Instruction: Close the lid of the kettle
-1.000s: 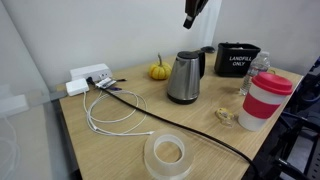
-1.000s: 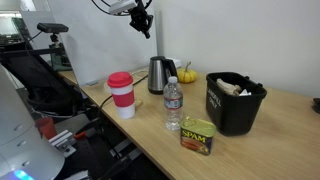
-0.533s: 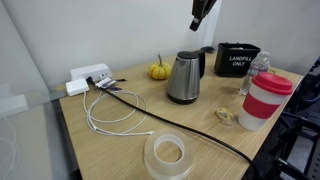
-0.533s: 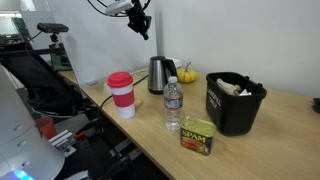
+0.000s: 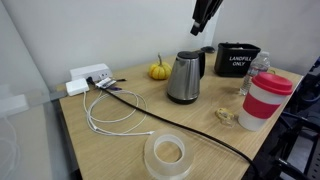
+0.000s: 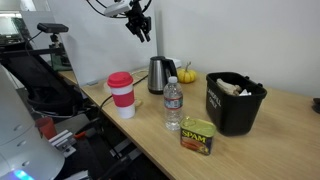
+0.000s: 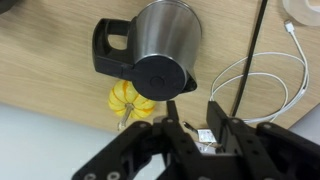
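Observation:
The brushed-steel kettle [image 5: 184, 79] with a black handle stands on the wooden table, and shows in both exterior views [image 6: 158, 73]. In the wrist view I look down on the kettle [image 7: 168, 28]. Its round black lid [image 7: 158, 75] appears to lie flat over the mouth. My gripper [image 5: 203, 20] hangs well above the kettle, clear of it, and also shows in an exterior view [image 6: 144, 30]. In the wrist view the gripper's [image 7: 192, 125] fingers are apart with nothing between them.
A small pumpkin [image 5: 159, 71] sits behind the kettle and a black bin [image 5: 237, 58] beside it. A red-lidded cup [image 5: 265, 100], water bottle [image 5: 256, 70], tape roll [image 5: 168, 155], power strip [image 5: 88, 78] with cables and a Spam can [image 6: 197, 135] are also on the table.
My gripper has shifted a little sideways high above the kettle, towards the bin side. The kettle and the other things have not moved.

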### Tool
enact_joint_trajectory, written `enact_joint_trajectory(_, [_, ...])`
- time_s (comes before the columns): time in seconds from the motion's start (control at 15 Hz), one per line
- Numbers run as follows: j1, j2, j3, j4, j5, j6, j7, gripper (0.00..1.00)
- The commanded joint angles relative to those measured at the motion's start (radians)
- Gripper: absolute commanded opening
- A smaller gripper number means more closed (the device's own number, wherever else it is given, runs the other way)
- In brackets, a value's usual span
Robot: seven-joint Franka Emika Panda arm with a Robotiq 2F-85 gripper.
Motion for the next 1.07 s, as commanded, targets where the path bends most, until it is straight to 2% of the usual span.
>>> enact_joint_trajectory(0.0, [-0.013,-0.008,0.011,-0.005,0.012,-0.002,-0.003,0.44])
enact_joint_trajectory(0.13, [-0.014,-0.02,0.011,-0.014,0.014,-0.002,0.002,0.56])
enact_joint_trajectory(1.0, [-0.014,-0.022,0.011,-0.017,0.015,-0.002,0.005,0.56])
